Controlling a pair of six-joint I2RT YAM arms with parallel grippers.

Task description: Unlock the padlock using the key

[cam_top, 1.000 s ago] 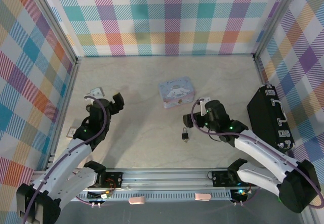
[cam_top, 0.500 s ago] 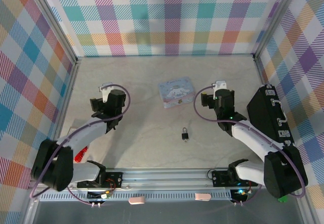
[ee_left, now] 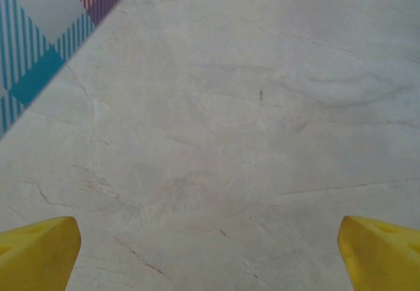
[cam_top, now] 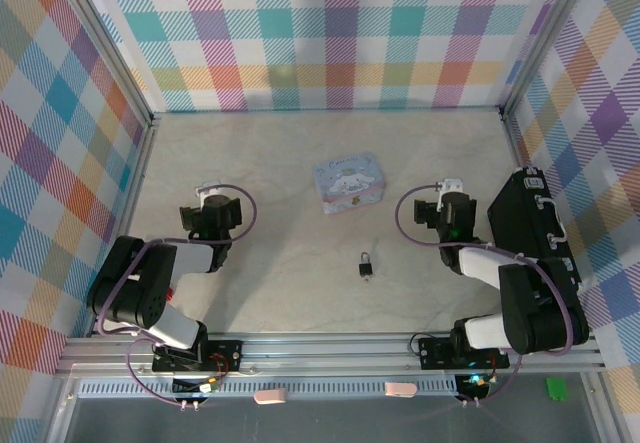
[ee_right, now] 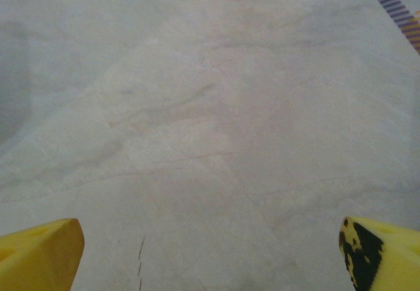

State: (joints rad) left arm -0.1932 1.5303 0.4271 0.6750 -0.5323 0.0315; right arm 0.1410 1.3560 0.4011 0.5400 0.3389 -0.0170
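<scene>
The tiny dark padlock [cam_top: 367, 262] with its thin silver shackle lies on the table, near the middle and toward the front. A small sliver right at its near end looks like the key [cam_top: 369, 276], too small to make out well. My left gripper [cam_top: 213, 219] sits folded back at the left, far from the padlock. My right gripper [cam_top: 452, 219] rests to the padlock's right, a good way off. In the left wrist view the left gripper [ee_left: 210, 265] is open, its yellow fingertips [ee_left: 39, 251] wide apart over bare table. The right gripper [ee_right: 210, 265] is open the same way.
A pale-blue cartoon tin [cam_top: 349, 181] stands behind the padlock. A black case [cam_top: 535, 228] lies against the right wall, just beside the right arm. Plaid walls close in the table [cam_top: 290, 293] on three sides.
Both arms have pulled back and folded up near their bases. The right gripper has moved away from the padlock to the right. The padlock has not moved.
</scene>
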